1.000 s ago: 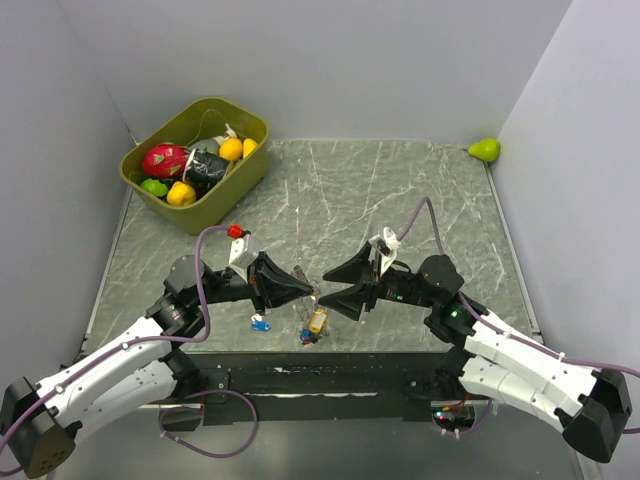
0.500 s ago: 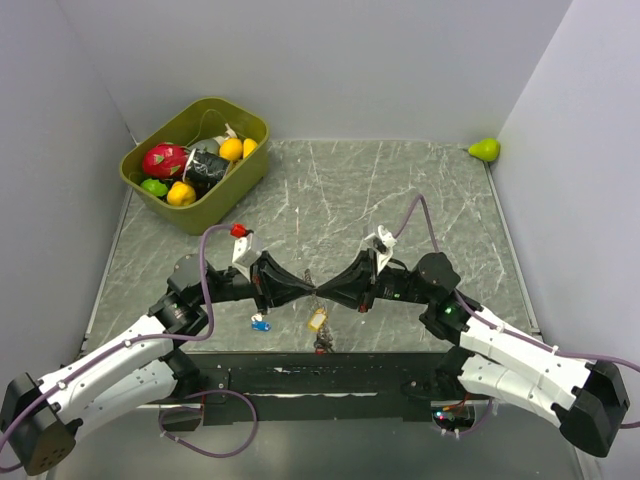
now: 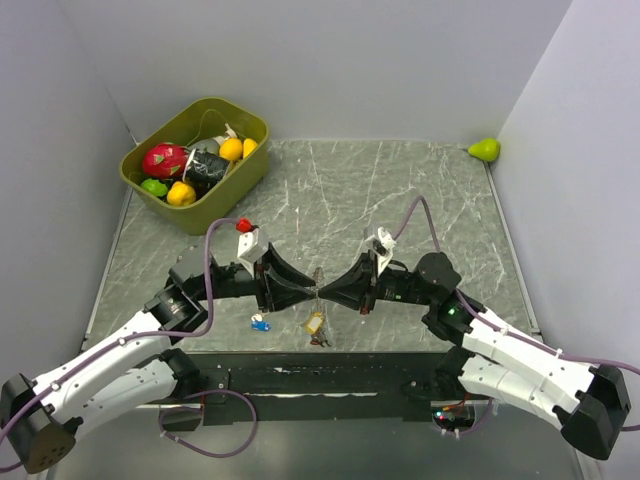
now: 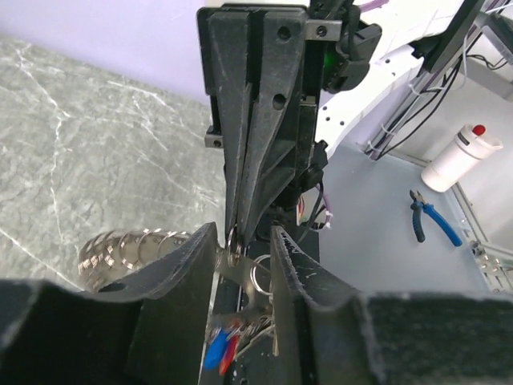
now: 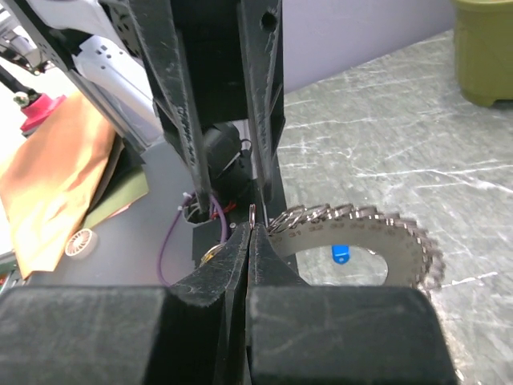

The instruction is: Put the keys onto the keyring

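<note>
The keyring (image 3: 318, 279), a silvery band edged with small split rings, hangs edge-on between the two grippers. It shows as a beaded arc (image 4: 120, 249) in the left wrist view and as a wide loop (image 5: 361, 233) in the right wrist view. My right gripper (image 3: 328, 291) (image 5: 251, 228) is shut on one small ring at its rim. My left gripper (image 3: 308, 290) (image 4: 243, 249) stands open, its fingers either side of a metal tab and ring. A bunch of keys (image 3: 314, 323) (image 4: 220, 349) with yellow, blue and red heads dangles below. One blue key (image 3: 260, 322) (image 5: 340, 253) lies on the table.
An olive bin (image 3: 240, 118) of toy fruit stands at the back left. A green pear (image 3: 485, 150) sits in the far right corner. Grey walls close in on three sides. Both grippers meet near the table's front edge.
My right gripper closed on the keyring's small ring. My left gripper, shut on it before, has opened and moved a little toward the right one. The hanging keys shifted slightly.
</note>
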You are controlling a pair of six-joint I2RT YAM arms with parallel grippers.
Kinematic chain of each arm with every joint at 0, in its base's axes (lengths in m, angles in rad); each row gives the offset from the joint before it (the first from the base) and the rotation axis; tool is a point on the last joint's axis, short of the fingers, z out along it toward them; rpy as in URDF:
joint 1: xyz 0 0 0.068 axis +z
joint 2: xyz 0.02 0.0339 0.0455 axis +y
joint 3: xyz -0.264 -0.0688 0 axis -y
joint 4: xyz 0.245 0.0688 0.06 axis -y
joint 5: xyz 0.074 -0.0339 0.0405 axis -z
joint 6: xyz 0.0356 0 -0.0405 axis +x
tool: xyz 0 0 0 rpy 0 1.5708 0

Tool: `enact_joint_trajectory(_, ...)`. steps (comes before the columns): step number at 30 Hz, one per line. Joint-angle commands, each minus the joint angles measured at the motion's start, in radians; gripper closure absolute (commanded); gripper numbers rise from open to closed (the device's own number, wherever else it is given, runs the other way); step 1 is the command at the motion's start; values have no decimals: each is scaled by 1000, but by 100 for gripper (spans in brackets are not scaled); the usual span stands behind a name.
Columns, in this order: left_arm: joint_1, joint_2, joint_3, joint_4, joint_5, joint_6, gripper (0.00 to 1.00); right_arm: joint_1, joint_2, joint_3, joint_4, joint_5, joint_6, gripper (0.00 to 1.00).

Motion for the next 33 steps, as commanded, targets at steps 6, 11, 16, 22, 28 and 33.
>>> enact_joint_trajectory(6,-4,37,66,-107,-3,33,58,-6,-63,49,16,27,-37,100)
enact_joint_trajectory(11,-4,55,69,-101,4,25,58,-6,-66,44,16,25,-36,100)
enact_joint_trajectory(16,-3,58,57,-43,12,2,64,-6,-61,41,24,24,-36,100)
enact_joint_trajectory(22,-4,80,63,-7,38,-9,85,-6,-53,40,29,19,-34,100)
enact_joint_trajectory(28,-3,86,58,12,61,-12,99,-6,-53,43,21,25,-40,100)
enact_joint_trajectory(33,-4,43,20,51,49,-6,99,-6,-50,49,4,42,-40,97)
